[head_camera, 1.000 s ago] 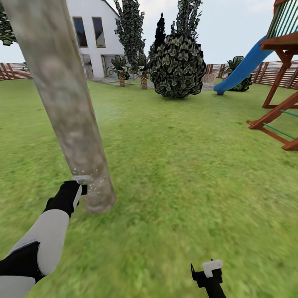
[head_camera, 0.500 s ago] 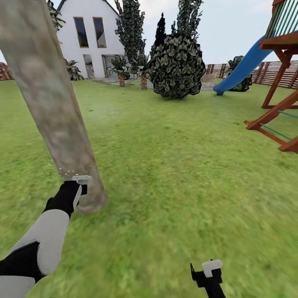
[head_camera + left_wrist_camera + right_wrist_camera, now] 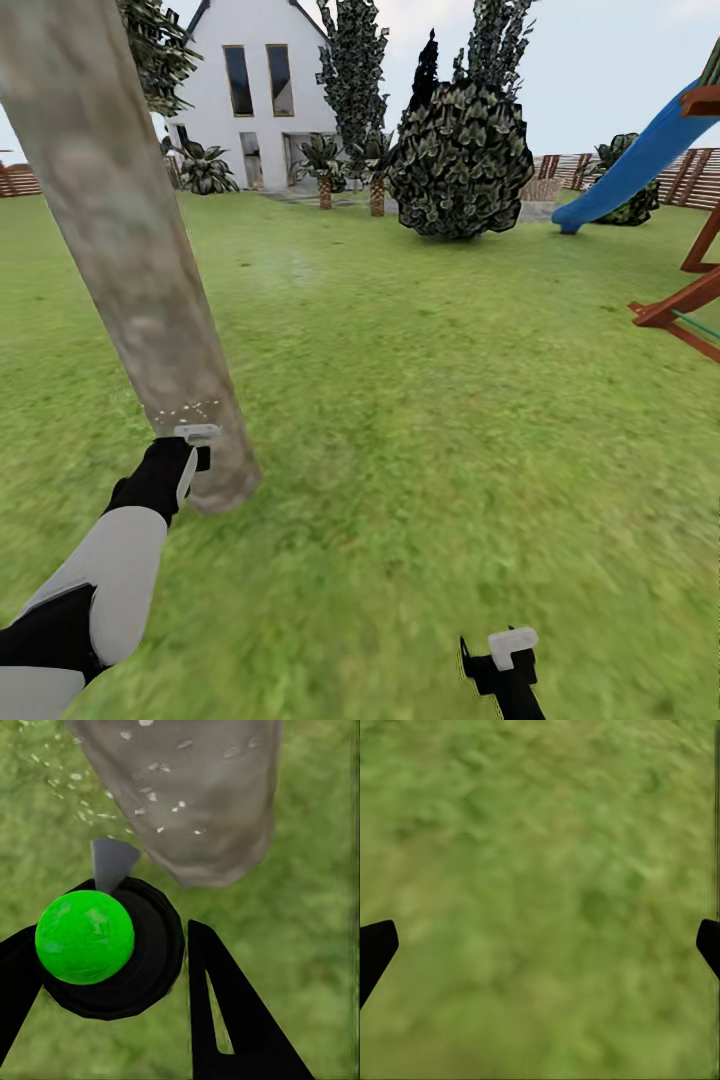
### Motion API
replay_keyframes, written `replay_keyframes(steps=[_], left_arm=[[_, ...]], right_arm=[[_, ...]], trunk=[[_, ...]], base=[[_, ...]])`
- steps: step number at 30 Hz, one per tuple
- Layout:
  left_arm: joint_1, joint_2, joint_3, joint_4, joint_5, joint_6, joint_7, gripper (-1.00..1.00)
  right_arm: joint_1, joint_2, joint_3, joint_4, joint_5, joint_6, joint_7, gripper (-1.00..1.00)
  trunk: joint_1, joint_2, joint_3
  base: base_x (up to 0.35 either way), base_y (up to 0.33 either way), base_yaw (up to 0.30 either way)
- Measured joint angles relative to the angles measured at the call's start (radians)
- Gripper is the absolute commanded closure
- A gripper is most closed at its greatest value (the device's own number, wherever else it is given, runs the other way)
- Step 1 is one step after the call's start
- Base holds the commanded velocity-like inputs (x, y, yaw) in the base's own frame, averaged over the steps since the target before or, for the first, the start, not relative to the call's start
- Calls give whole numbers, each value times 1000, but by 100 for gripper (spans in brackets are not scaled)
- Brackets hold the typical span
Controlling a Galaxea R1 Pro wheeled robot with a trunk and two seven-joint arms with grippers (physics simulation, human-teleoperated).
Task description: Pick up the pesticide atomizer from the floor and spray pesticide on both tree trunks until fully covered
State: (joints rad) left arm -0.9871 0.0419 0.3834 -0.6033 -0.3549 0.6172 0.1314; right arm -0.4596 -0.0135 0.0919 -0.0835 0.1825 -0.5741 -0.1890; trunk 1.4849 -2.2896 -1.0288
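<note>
A thick mottled grey-beige tree trunk (image 3: pixel 150 290) leans across the left of the head view, its base on the grass. My left gripper (image 3: pixel 185 458) is low beside that base, shut on the pesticide atomizer (image 3: pixel 85 937), a black bottle with a green ball top. Its pale nozzle (image 3: pixel 197 433) faces the trunk (image 3: pixel 187 795) from close by. Tiny white pesticide specks (image 3: pixel 186 410) dot the bark just above the nozzle, and more specks (image 3: pixel 154 795) show in the left wrist view. My right gripper (image 3: pixel 503 662) hangs open over bare grass (image 3: pixel 540 870), holding nothing.
Open lawn (image 3: pixel 450 400) stretches ahead and to the right. At the back stand a dark round bush (image 3: pixel 460 160), short palms (image 3: pixel 325 165) and a white house (image 3: pixel 260 90). A blue slide (image 3: pixel 640 160) and its wooden frame (image 3: pixel 685 305) are at the right, before a slat fence (image 3: pixel 700 175).
The background has shifted right, so the camera has turned left. Both arms keep their places in the picture. The specks now lie higher on the bark than a second ago.
</note>
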Motion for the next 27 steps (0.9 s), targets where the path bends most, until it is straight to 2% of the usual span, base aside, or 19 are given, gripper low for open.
replay_keyframes(steps=[7,24,27], left_arm=[[0,0,0,0,-1,0,2,100],[0,0,2,0,3,-1,3,100],[0,0,2,-1,3,-2,4,100]], right_arm=[[0,0,0,0,0,0,0,-100],[0,1,0,2,1,0,0,-100],[0,0,0,0,1,-1,0,-100]], trunk=[[0,0,0],[0,0,0],[0,0,0]], base=[[158,-263,25],[161,-261,265],[161,-261,20]])
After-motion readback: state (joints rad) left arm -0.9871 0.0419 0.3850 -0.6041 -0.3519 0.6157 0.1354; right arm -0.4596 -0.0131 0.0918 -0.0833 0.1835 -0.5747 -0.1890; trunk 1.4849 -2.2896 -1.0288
